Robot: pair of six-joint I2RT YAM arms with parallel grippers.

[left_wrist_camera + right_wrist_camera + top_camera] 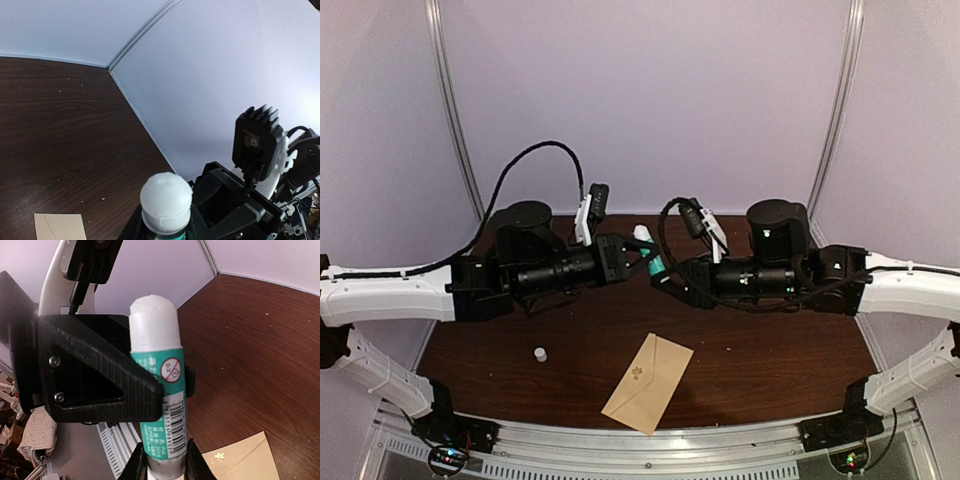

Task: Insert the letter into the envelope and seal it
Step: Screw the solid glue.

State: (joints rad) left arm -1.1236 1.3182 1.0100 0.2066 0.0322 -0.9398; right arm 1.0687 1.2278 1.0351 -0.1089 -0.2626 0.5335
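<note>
Top view: glue stick (648,250) held in the air over the brown table (770,350); left gripper (638,255) and right gripper (663,272) both clamped on it; envelope (648,383) flat near the front edge; white cap (540,354) to its left, apart
Left wrist view: stick's white tip (166,200) end-on; envelope corner (60,226) on the table
Right wrist view: right fingers (136,465) pinch the stick's lower end; left finger (100,375) presses its teal label; envelope (245,460) below

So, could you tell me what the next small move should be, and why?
Probably open the right hand: both hands grip the uncapped glue stick, the right hand at its base, and the left could carry the tip down to the envelope.
</note>
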